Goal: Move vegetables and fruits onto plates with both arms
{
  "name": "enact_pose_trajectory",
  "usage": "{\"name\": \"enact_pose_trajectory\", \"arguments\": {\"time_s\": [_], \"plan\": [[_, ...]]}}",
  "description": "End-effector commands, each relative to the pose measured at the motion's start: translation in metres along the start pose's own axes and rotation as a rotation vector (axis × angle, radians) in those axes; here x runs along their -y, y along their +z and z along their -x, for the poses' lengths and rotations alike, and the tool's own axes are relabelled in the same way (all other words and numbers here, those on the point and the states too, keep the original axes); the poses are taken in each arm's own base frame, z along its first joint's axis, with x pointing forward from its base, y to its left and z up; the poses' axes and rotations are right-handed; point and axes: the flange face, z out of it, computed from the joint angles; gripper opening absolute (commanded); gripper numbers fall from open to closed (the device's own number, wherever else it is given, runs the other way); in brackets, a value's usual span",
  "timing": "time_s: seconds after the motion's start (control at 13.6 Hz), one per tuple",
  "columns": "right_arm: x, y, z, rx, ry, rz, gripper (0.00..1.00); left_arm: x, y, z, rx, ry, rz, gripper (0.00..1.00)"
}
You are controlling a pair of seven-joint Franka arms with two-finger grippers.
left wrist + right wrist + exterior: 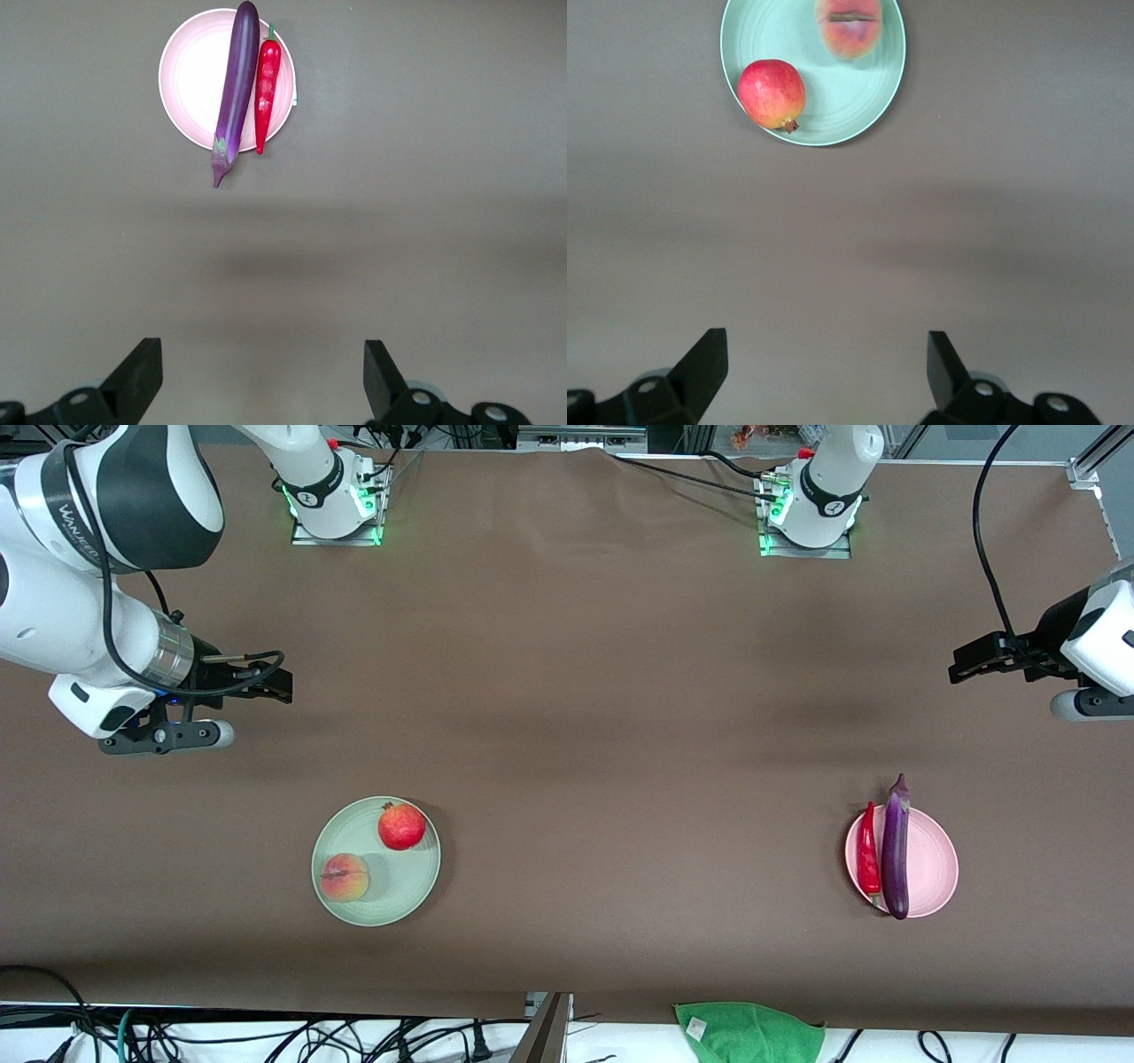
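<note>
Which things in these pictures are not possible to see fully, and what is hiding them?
- Peach: right wrist view, cut off by the picture's edge.
- Pink plate: front view, the rim under the eggplant and chili pepper is covered.
- Left claw, right claw: wrist views show only the fingers; the rest is cut off by the picture's edge.
- Green cloth: front view, cut off by the picture's edge.

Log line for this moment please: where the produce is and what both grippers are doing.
pomegranate, peach: on green plate | eggplant, chili: on pink plate | left gripper: open, empty | right gripper: open, empty

pomegranate [401, 825], peach [345, 877] on mint plate [416, 881]
</note>
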Motion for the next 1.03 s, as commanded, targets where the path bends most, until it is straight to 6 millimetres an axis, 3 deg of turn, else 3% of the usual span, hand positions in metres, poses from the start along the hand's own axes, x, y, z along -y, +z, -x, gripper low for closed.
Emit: {"name": "enact_pose_trajectory", "arguments": {"time_s": [0.0, 0.96], "plan": [[-0.002, -0.0087, 0.0092, -0.007, -0.003, 0.004, 0.99, 0.0004, -0.0059, -0.003, -0.007, -0.011, 0.005, 1.0], [-0.0038, -0.0083, 0.0081, -0.011, 0.0, 0.004, 0.99, 0.002, -0.0042, -0.0041, -0.004, -0.011, 0.007, 1.0]]}}
